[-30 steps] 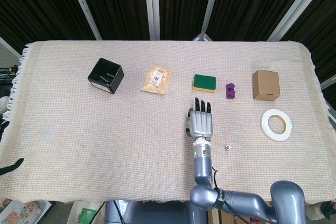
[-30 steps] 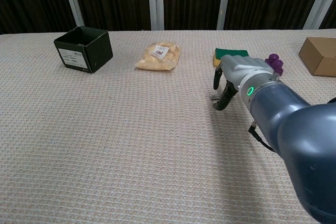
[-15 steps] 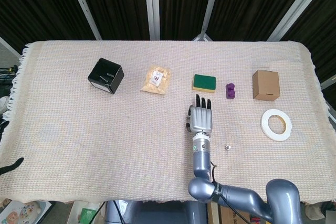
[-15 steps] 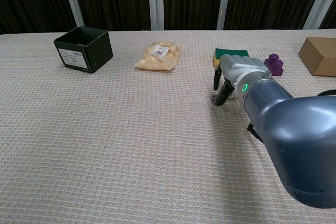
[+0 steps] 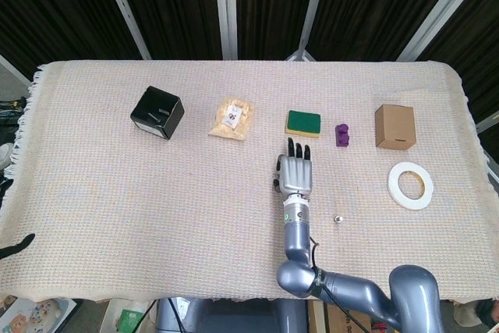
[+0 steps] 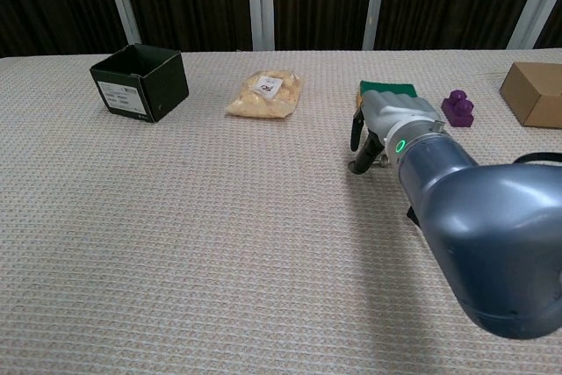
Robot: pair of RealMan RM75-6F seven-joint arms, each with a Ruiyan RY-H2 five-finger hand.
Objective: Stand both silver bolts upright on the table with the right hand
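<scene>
Right hand palm-down at frame centre below green sponge, fingers curled toward counter, grip contents indeterminable; one silver bolt lower right; white labels on black box and snack bag illegible.

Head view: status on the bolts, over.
Right hand fingers-down beside green sponge, grasp unclear. One silver bolt sits apart, right of wrist. Left hand at edge, unclear.
</scene>
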